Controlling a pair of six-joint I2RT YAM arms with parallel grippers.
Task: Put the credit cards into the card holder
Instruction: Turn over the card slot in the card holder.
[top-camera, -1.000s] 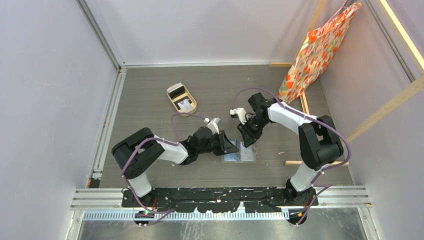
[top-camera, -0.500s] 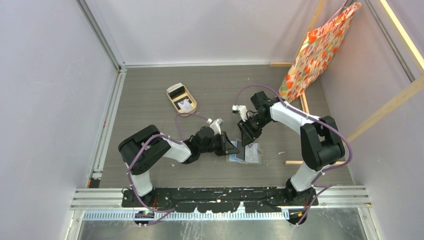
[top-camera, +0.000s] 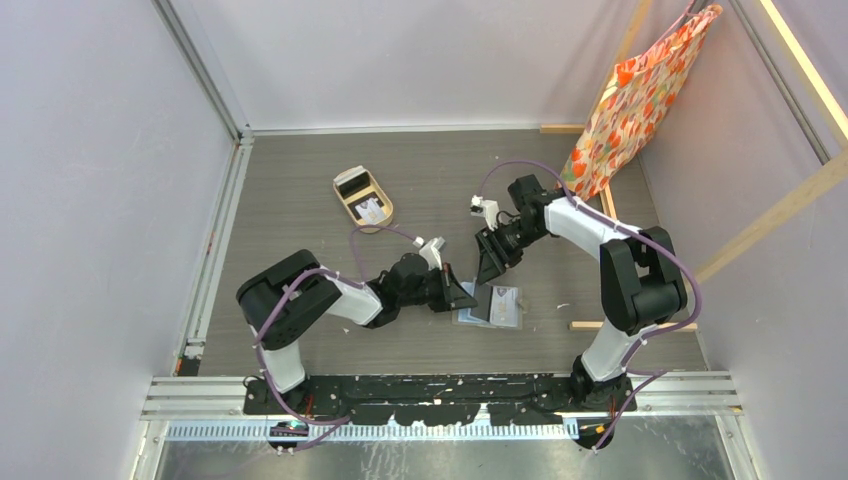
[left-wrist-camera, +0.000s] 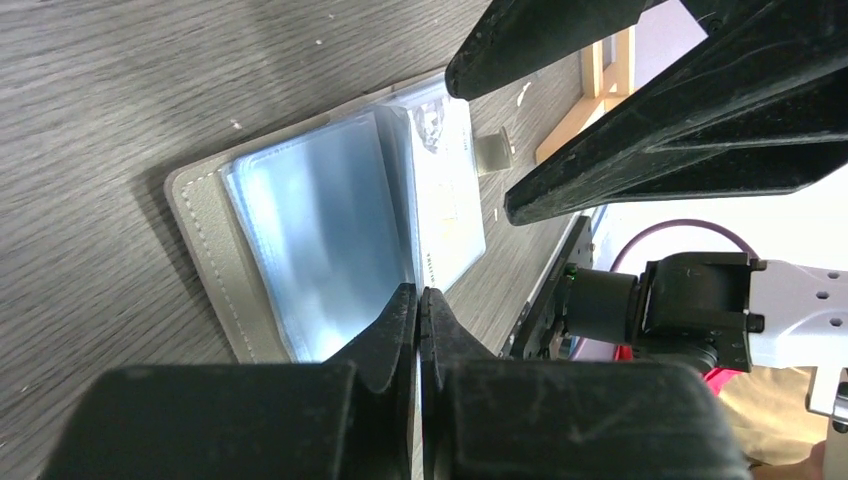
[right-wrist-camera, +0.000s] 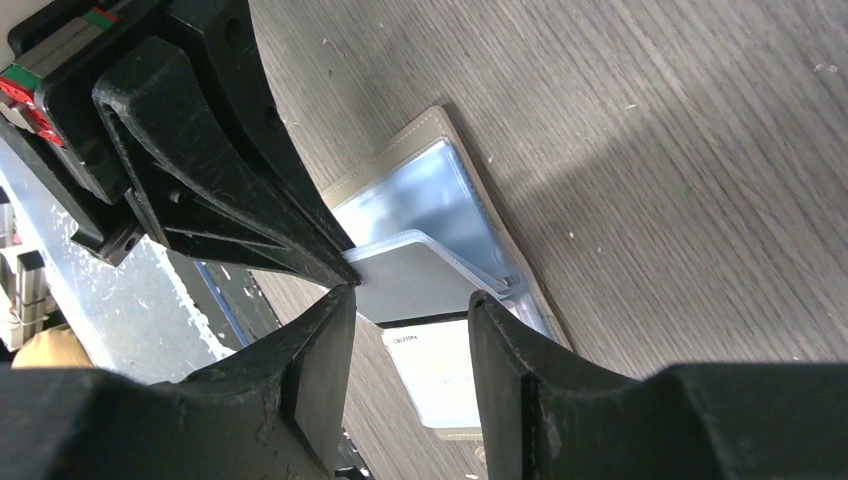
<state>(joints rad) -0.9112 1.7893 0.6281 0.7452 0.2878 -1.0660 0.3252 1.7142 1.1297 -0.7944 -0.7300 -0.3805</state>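
Note:
The card holder (top-camera: 508, 308) lies open on the table between the arms, its pale bluish sleeves (left-wrist-camera: 320, 230) fanned up. A dark card (right-wrist-camera: 415, 280) sits in a raised sleeve, and a white card (right-wrist-camera: 440, 370) lies in the page beneath. My left gripper (top-camera: 468, 297) is shut, its tips (left-wrist-camera: 418, 297) pinching the raised sleeve's edge. Just behind and above the holder hangs my right gripper (top-camera: 487, 270), open, fingers (right-wrist-camera: 310, 350) astride the dark card without touching it. More credit cards, one black (top-camera: 351, 186) and one white (top-camera: 371, 208), lie in the tray.
A tan oval tray (top-camera: 343, 205) sits at the back left of the table. A floral bag (top-camera: 630, 100) hangs on a wooden frame at the back right, with a wood strip (top-camera: 600, 324) on the table to the right. Walls close in both sides.
The right gripper has opened and drawn back from the holder, leaving the dark card in the sleeve. The left gripper has closed on the sleeve's edge.

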